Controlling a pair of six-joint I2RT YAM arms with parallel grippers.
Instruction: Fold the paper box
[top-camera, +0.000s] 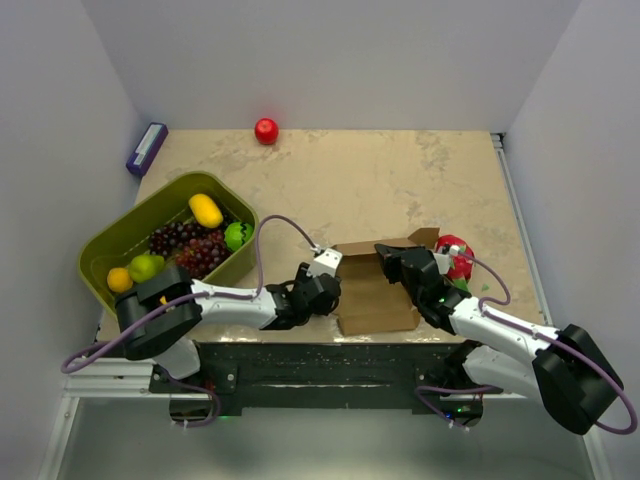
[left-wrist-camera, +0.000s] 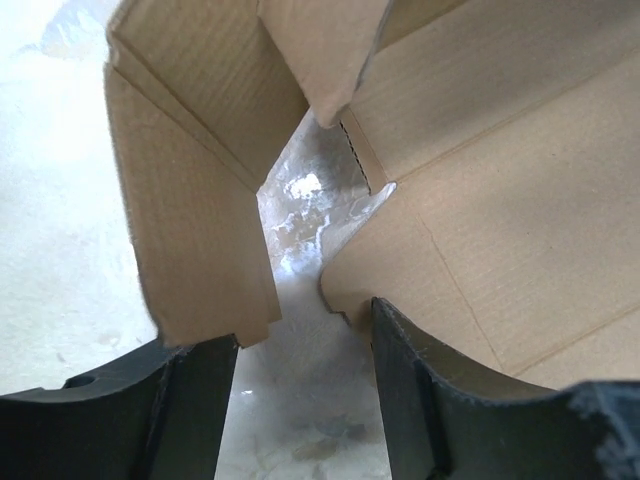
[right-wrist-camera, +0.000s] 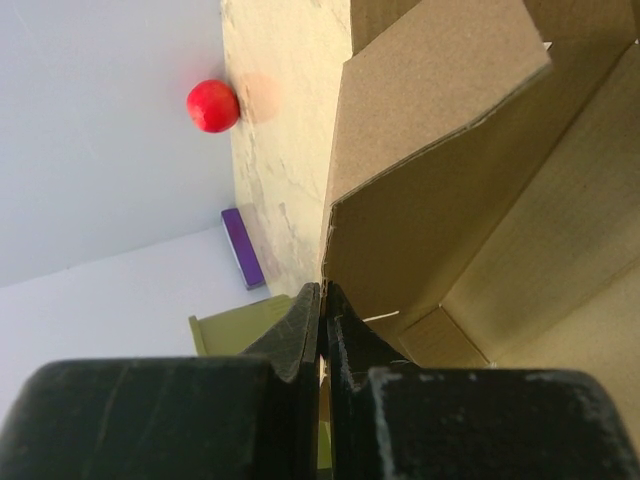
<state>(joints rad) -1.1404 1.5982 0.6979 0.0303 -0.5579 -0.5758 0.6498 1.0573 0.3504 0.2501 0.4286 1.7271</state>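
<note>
Lying at the near edge of the table (top-camera: 350, 170), seen from above, the paper box (top-camera: 378, 300) has flaps raised. Left wrist: the left end effector (left-wrist-camera: 295, 335) stands wide beside the cardboard's edge. Right wrist: the right end effector (right-wrist-camera: 322, 297) pinches the box's side.

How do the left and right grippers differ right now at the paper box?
The left gripper stands open; the right gripper is shut. The left gripper grips nothing; the right gripper pinches a wall edge of the paper box. Both are black, working at that box.
</note>
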